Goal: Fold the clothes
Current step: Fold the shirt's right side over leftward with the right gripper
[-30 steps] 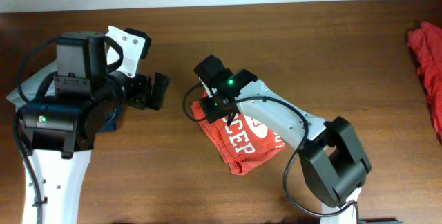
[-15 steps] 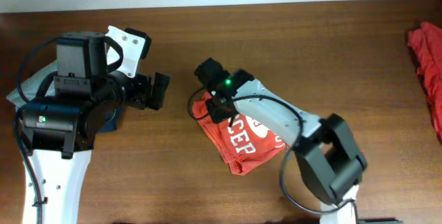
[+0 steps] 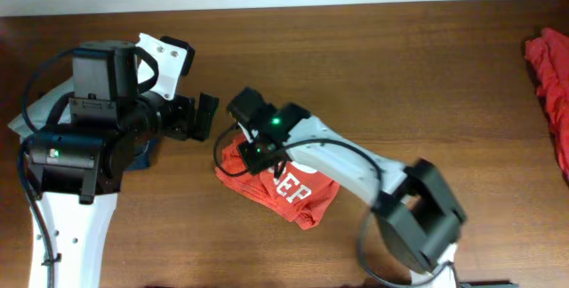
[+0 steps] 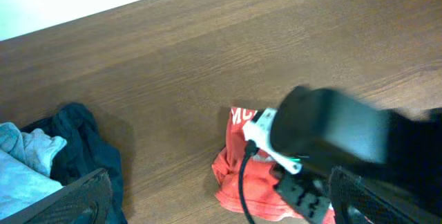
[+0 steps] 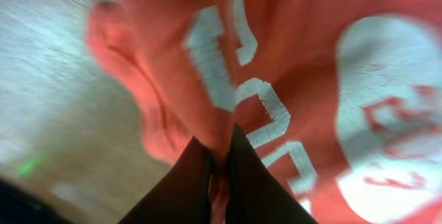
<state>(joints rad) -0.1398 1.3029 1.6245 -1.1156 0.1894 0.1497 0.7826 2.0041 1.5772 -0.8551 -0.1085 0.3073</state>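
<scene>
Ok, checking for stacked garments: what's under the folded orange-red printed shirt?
Only brown wooden table shows around the orange-red shirt; anything beneath is hidden by its folds and the right gripper pinching it.

orange-red shirt (image 3: 298,192), white lettering, bunched, centre | red garment (image 3: 553,75), crumpled, right edge | pale blue garment (image 4: 24,162) touching navy garment (image 4: 90,151), heaped, left

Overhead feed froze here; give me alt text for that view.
The right arm's jaws are shut on the left edge of a white-printed orange-red shirt in the middle of the table. The left arm's jaws hang open beside it, not touching; another red garment lies at the far right.
</scene>
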